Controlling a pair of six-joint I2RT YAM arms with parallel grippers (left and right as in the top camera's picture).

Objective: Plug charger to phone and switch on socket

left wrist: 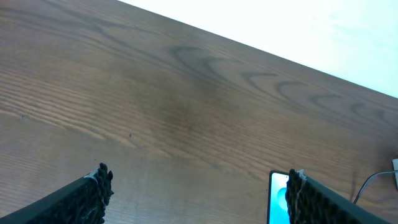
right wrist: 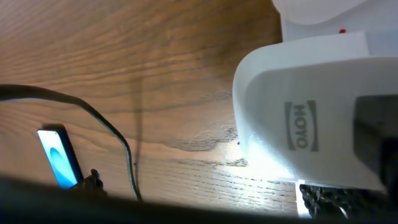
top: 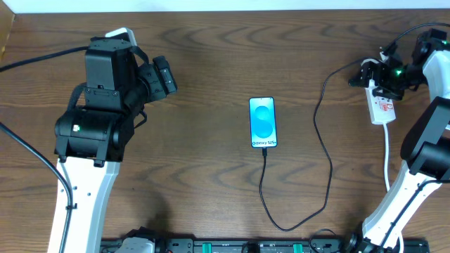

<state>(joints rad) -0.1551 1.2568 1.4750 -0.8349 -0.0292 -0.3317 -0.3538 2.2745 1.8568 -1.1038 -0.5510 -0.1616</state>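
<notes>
HOYO-marked white socket [right wrist: 298, 124] fills the R wrist view, right up against the lens. From overhead it lies well right of the phone [top: 263, 123], lengthwise, red markings up, w/ a white cord [top: 387, 158] running off its near end. R tool [top: 391, 72] hangs over the socket's far end, jaws spread full width, nothing gripped. Can't tell if a finger touches the casing. Phone lies flat mid-bench [top: 211, 161], screen up, lit blue. Charger [top: 329, 165] tip sits at the phone's bottom edge and looks seated in the port. Its cable loops below the phone, then climbs right of the phone to the socket's far end. L tool [left wrist: 199, 186] is well left of the phone over bare bench, jaws wide apart, empty. Part of the phone shows beside its right finger.
</notes>
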